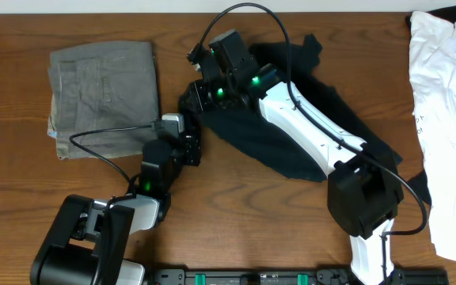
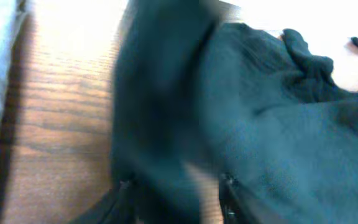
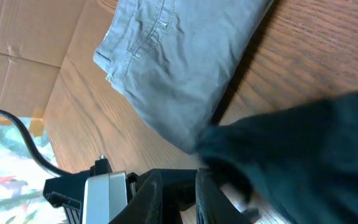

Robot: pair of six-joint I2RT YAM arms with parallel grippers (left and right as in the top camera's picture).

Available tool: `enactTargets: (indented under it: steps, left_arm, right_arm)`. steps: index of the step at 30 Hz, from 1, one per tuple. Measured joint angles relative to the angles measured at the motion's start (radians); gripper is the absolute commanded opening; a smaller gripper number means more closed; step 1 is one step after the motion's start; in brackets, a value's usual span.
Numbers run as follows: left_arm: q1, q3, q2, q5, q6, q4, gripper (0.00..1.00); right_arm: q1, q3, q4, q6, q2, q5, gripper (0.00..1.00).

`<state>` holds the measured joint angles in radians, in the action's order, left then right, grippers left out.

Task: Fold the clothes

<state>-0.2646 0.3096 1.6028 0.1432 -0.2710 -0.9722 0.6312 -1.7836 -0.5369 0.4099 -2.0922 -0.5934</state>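
The black T-shirt [image 1: 248,138] lies crumpled mid-table, partly under the right arm. The right gripper [image 1: 196,96] is part open near the shirt's left corner. The left gripper [image 1: 191,144] has cloth between its fingers, but blur hides whether it grips. Folded trousers [image 1: 101,99] lie just beside.

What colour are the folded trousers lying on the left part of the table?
The trousers are plain grey-green; the overhead view shows them best.
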Motion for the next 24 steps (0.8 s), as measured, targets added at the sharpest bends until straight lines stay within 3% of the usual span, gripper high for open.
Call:
enactTargets:
  steps: [2,3,15,24]
  left_arm:
    - [0.0,0.0,0.0,-0.014,-0.003,0.0,0.07]
    - [0.0,0.0,0.0,-0.018,-0.006,0.0,0.06]
    - [0.0,0.0,0.0,-0.027,0.002,0.0,0.06]
    - [0.0,0.0,0.0,-0.027,0.002,0.011,0.06]
  right_arm:
    - [0.0,0.0,0.0,0.0,0.0,-0.001,0.17]
    - [0.0,0.0,0.0,0.0,0.0,-0.002,0.17]
    - [-0.012,0.0,-0.04,-0.001,0.0,-0.002,0.17]
    - [-0.131,0.0,-0.305,-0.071,0.0,0.07,0.18]
